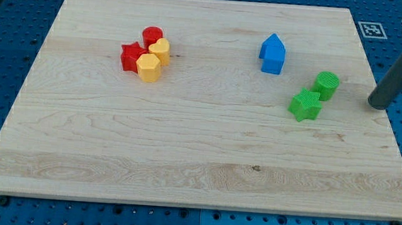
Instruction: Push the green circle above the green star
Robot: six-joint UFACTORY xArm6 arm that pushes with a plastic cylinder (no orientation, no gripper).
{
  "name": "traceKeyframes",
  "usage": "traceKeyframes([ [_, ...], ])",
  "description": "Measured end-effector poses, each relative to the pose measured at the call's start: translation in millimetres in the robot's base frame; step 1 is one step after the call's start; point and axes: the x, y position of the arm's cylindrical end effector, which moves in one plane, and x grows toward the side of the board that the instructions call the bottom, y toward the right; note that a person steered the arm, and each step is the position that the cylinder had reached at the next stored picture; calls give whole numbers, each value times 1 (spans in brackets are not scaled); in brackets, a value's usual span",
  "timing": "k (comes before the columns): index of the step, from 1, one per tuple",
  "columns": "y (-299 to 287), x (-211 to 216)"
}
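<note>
The green circle (326, 85) stands on the wooden board (198, 155) at the view's right. The green star (306, 105) lies just below and to the left of it, the two nearly touching. My tip (377, 105) is the lower end of a dark rod that comes down from the view's top right corner. It rests near the board's right edge, to the right of the green circle and slightly lower, with a clear gap between them.
A blue triangle and a blue cube, touching each other, stand up and left of the green pair. A cluster sits at the upper left: a red circle (152, 35), a red star (130, 56), a yellow heart (160, 51) and a yellow hexagon (149, 67). A blue pegboard (393, 211) surrounds the board.
</note>
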Motion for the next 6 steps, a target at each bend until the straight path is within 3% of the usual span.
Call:
traceKeyframes([
  [4,-63,-16],
  [6,-59,-36],
])
